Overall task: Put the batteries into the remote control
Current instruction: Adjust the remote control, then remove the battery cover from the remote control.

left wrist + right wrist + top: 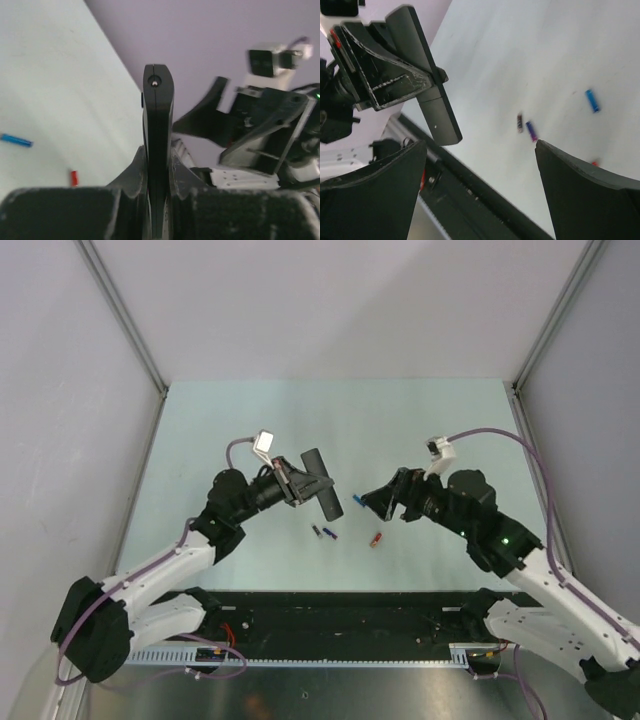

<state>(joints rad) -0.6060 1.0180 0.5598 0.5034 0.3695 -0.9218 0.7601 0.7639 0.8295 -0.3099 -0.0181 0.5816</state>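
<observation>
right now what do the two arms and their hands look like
Both arms have white link shells with black joints and black wrist sections. The left hand and right hand are matte black with wedge-shaped fingers, scuffed pale at the edges. Each wrist carries a small white camera block and a lilac cable. A green light glows on the right arm.

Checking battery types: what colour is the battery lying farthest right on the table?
Red-orange battery, clearest in the top external view.

Pale green table (250, 420) (grey walls (330, 300) around).
</observation>
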